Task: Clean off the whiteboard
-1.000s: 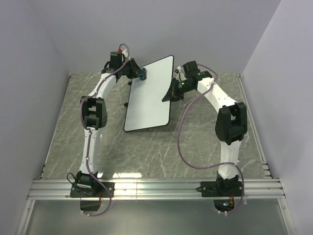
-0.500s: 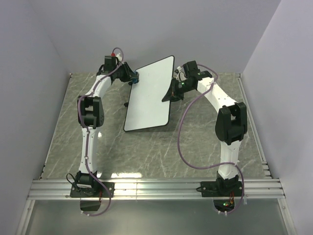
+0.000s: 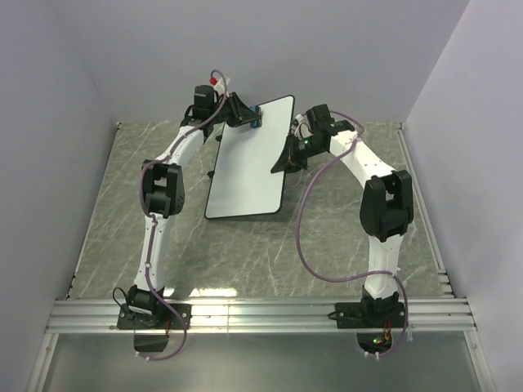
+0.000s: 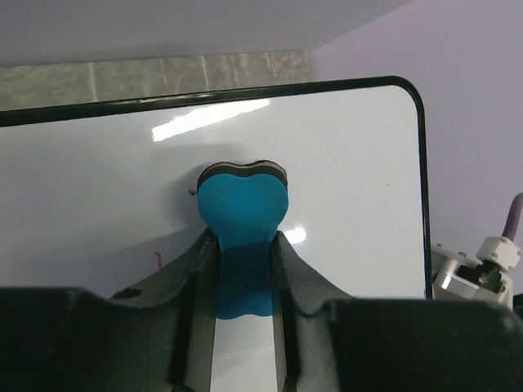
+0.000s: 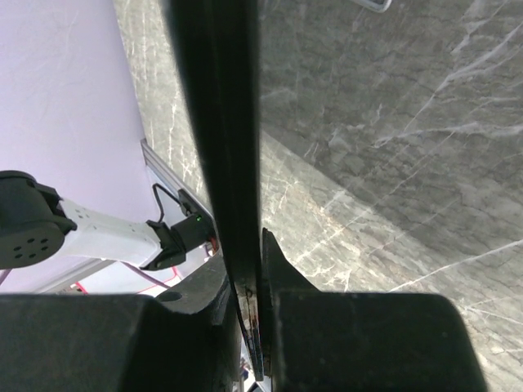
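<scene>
We see the grey marbled surface [image 3: 245, 253] filling the floor of the top view. The whiteboard [image 3: 249, 163] sits past its middle, toward 12 o'clock, with its near rim low by the surface and its face tilted toward the camera. The face looks almost wholly white.

The left arm [image 3: 159, 192] reaches up from 7 o'clock to the board's far rim, and the right arm [image 3: 380, 204] bends in from 5 o'clock to its 3 o'clock rim.

The right pincer [image 3: 286, 159] is clenched on that rim. In its own wrist view the thin black edge of the whiteboard [image 5: 216, 122] runs straight down between the two fingers of the right pincer [image 5: 249, 269].

The left pincer [image 4: 243, 241] is grasping a blue eraser [image 4: 243, 204], its dark felt side pressed flat against the whiteboard [image 4: 351, 180] near the 12 o'clock rim.

A tiny red mark [image 4: 157, 260] shows on the white at 8 o'clock from the eraser.
</scene>
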`<action>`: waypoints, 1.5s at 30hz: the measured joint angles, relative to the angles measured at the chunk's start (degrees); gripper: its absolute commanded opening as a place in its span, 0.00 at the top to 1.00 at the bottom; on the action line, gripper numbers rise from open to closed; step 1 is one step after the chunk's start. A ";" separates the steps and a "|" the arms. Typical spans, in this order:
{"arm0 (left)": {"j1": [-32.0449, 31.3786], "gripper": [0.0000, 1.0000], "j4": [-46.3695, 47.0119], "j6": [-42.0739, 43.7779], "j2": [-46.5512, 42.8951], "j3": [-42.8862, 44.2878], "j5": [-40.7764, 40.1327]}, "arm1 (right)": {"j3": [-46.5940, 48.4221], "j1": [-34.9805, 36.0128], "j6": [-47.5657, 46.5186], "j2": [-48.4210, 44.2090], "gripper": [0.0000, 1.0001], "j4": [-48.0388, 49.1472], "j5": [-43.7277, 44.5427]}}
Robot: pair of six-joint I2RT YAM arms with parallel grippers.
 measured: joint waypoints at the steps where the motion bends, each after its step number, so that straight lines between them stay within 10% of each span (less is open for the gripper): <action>1: -0.33 1.00 -0.15 0.02 -0.13 0.07 -0.55 | -0.09 0.00 -0.02 0.00 1.00 -0.09 -0.11; 20: -0.17 1.00 -12.22 1.03 0.83 4.15 -30.47 | 0.59 0.15 0.00 0.24 1.00 -0.52 -0.31; 45: -2.01 1.00 -7.76 5.44 -8.46 -8.20 -14.78 | -5.25 0.48 0.85 -3.13 1.00 3.89 0.39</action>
